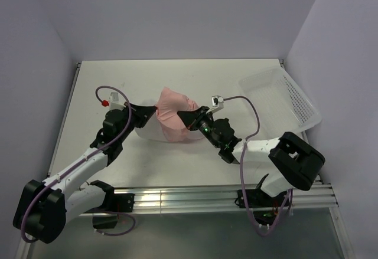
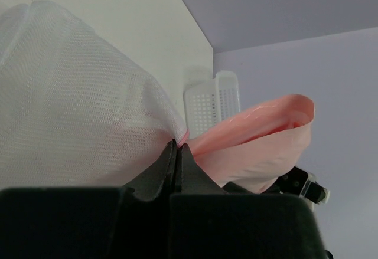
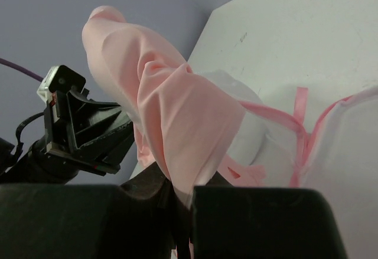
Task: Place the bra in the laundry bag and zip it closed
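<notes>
The light-pink bra (image 1: 172, 112) hangs bunched above the table's middle, over the white mesh laundry bag (image 1: 146, 133). My right gripper (image 1: 184, 118) is shut on the bra's lower edge; in the right wrist view the bra (image 3: 171, 105) rises straight out of that gripper (image 3: 180, 191). My left gripper (image 1: 152, 112) is shut on the bag's pink rim. In the left wrist view this gripper (image 2: 178, 145) pinches the rim, with the laundry bag (image 2: 71, 111) to its left and the bra (image 2: 260, 135) to its right. The bag's zipper pull is hidden.
A white perforated plastic basket (image 1: 301, 102) stands at the table's back right corner, also visible as the basket (image 2: 209, 102) in the left wrist view. Purple-grey walls enclose the table on three sides. The two grippers sit close together, facing each other.
</notes>
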Robot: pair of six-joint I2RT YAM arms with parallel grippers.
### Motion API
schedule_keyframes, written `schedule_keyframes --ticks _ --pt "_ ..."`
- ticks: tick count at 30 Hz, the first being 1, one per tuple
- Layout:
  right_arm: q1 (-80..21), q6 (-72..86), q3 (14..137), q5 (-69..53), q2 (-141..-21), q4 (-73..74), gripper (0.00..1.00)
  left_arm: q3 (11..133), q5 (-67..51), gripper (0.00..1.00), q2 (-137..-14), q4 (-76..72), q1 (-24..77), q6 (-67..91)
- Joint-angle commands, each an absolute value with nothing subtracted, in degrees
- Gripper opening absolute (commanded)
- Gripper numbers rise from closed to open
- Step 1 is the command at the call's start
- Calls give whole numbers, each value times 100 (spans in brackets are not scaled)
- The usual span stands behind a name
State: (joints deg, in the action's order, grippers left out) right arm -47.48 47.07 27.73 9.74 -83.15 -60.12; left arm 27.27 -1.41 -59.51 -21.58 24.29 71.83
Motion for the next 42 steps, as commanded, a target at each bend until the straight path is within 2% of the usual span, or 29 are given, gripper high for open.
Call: schedule_keyframes --ticks 1,7,15,22,31,35,42 --pt "-4737 4597 3155 827 -8542 -6460 0 2689 -272 0 -5704 -2347 2382 7172" --pt "-4781 4421 3155 343 -8903 -5988 0 3040 -571 0 -5967 -2347 2329 6725" --pt "-4799 3973 2971 378 -8237 -4914 0 3471 -554 0 -6082 -2074 2303 6407" --pt "-4702 3797 3190 509 -8156 -3966 0 3507 -588 0 -5924 -1837 2303 6275" --pt "-4693 3296 3875 79 -8402 -2989 0 3655 -808 0 -6098 -1627 2303 5916" --pt "-4693 3217 4480 26 -8743 -2900 0 3797 -1405 0 -6363 -1555 2381 5783" --pt "-4676 3276 5536 -914 -9676 -3399 0 3543 -1976 0 -6293 -1738 2391 5923"
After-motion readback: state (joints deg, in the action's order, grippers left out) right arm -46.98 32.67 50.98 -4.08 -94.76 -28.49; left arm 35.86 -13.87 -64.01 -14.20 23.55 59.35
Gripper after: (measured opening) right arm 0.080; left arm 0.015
